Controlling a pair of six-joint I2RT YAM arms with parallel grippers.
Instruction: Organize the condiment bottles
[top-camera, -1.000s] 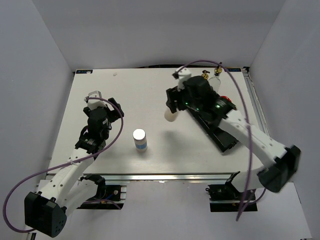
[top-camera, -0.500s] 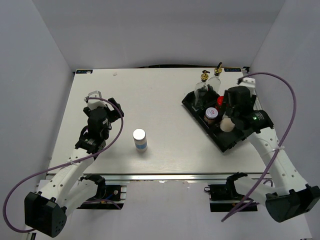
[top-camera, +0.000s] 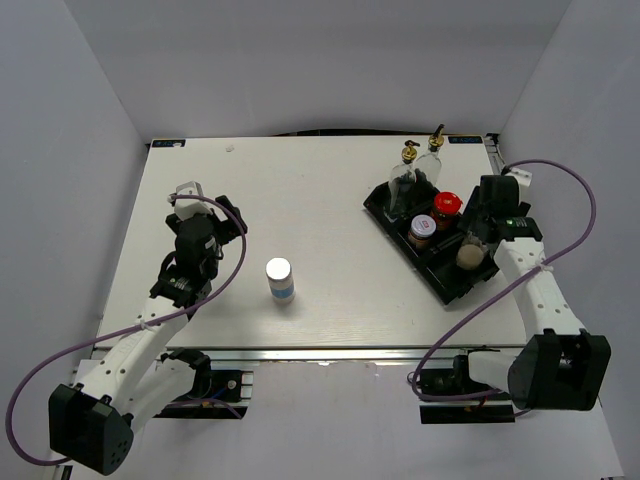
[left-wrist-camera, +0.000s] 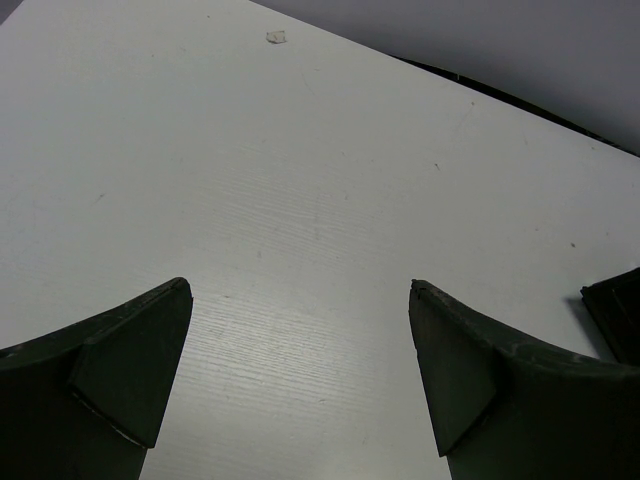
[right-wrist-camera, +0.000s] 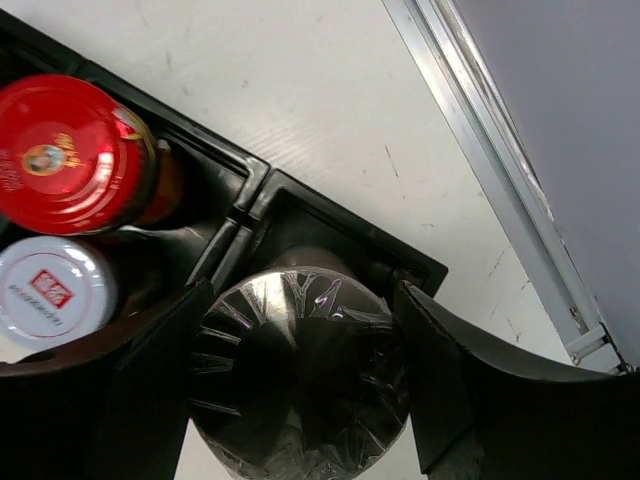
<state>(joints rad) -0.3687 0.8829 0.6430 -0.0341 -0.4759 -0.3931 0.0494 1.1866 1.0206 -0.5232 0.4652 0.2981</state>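
The black tray (top-camera: 447, 288) holds two tall glass bottles (top-camera: 405, 172), a red-lidded jar (top-camera: 447, 205) and a white-capped jar (top-camera: 421, 228). The right gripper (top-camera: 484, 227) is clamped on a silver-lidded jar (right-wrist-camera: 300, 375) at the tray's corner pocket, the jar's body hidden beneath its lid. The blue-labelled bottle (top-camera: 281, 282) stands alone mid-table, and the left gripper (left-wrist-camera: 298, 300) gapes wide, holding nothing.

Legible text: none is coming through at this sharpness. Red-lidded jar (right-wrist-camera: 70, 155): its lid is carrying a small round emblem and gold print, too fine to read. White-lidded jar (right-wrist-camera: 55, 290): its lid is bearing a red square mark over a line of tiny, illegible characters.
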